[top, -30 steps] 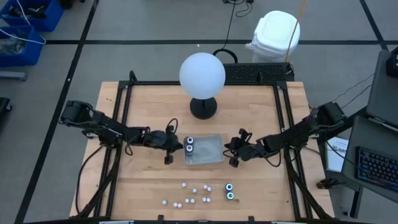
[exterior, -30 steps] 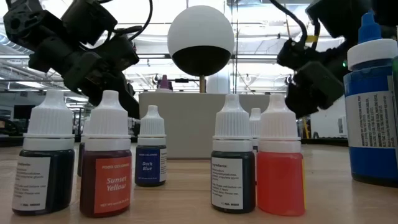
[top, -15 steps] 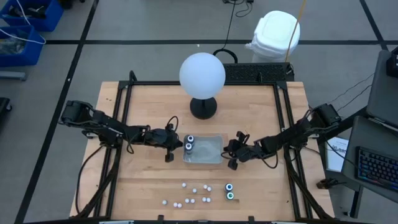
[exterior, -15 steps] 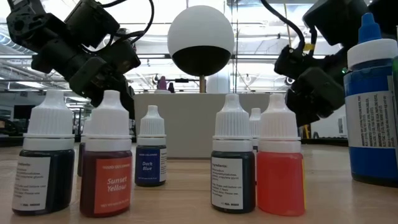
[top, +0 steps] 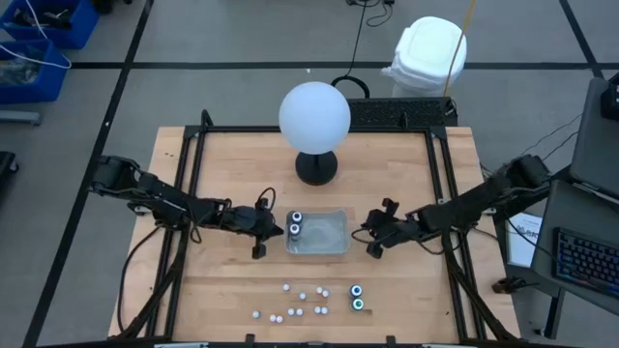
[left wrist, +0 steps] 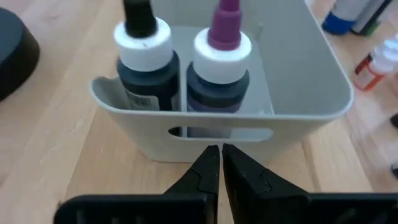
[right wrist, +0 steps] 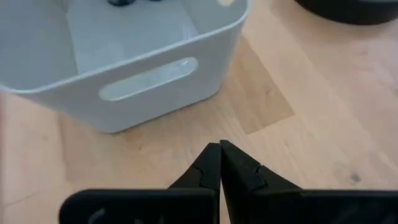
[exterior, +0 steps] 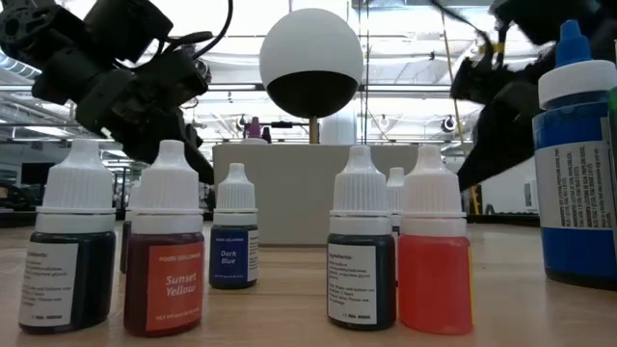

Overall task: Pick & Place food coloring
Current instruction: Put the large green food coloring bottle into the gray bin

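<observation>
Food coloring: we count two larger bottles point(top: 295, 223) already in the tray, just ahead of the left gripper; two more larger ones point(top: 357, 296) and about eleven small white-topped bottles point(top: 302, 302) stand on the table near its front edge, well clear of both grippers.
Tray: one grey bin point(top: 324, 246) lies between the two grippers; both bottles sit at its left-gripper end.
Left gripper: we see its point(left wrist: 219, 163) fingers pressed together, empty, just outside the tray's handle slot.
Right gripper: its point(right wrist: 219, 160) fingers are likewise together and empty, just off the tray's opposite wall.
Risk: we judge that either closed gripper could nudge the tray if it advances, toppling the two bottles; the small bottles stand close together, so a reach for one may knock its neighbours.
Others: one white globe lamp point(top: 314, 116) beyond the tray.
</observation>
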